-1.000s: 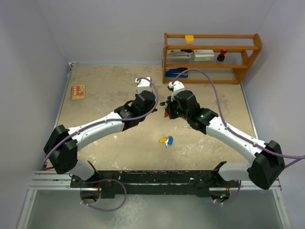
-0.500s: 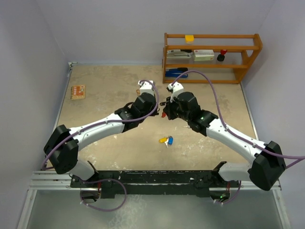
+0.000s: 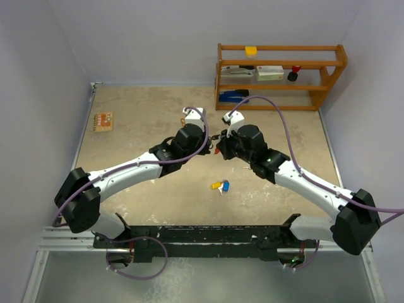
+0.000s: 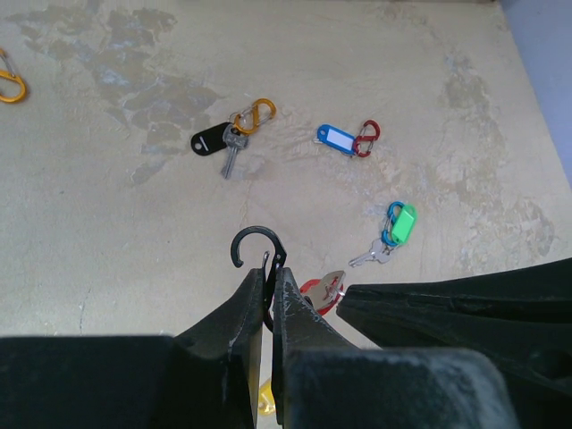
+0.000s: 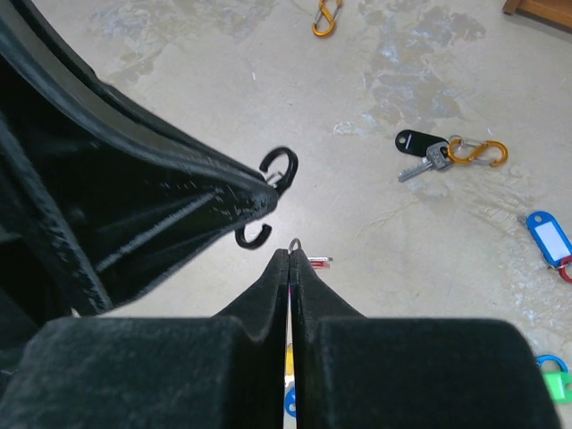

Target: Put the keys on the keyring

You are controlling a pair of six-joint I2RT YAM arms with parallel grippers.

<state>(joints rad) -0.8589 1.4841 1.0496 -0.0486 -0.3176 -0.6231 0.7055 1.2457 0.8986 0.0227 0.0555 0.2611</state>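
Pinching a black S-shaped hook clip (image 4: pixel 255 243) in our closed left hand (image 4: pixel 271 273), we grip a small red-headed silver key (image 4: pixel 320 288) in the closed right hand (image 5: pixel 290 255), just beside the clip. A black-headed key (image 4: pixel 214 141), a blue-headed key (image 4: pixel 336 137) and a green-headed key (image 4: pixel 404 223) lie farther off on the mottled beige surface (image 4: pixel 107 223), each on a coloured clip.

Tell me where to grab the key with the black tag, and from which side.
Probably the key by its shaft, pinched across the narrow width from straight above. It lies flat on the table, and the shaft sticks out free of the black tag and the orange carabiner, which both join at its head.
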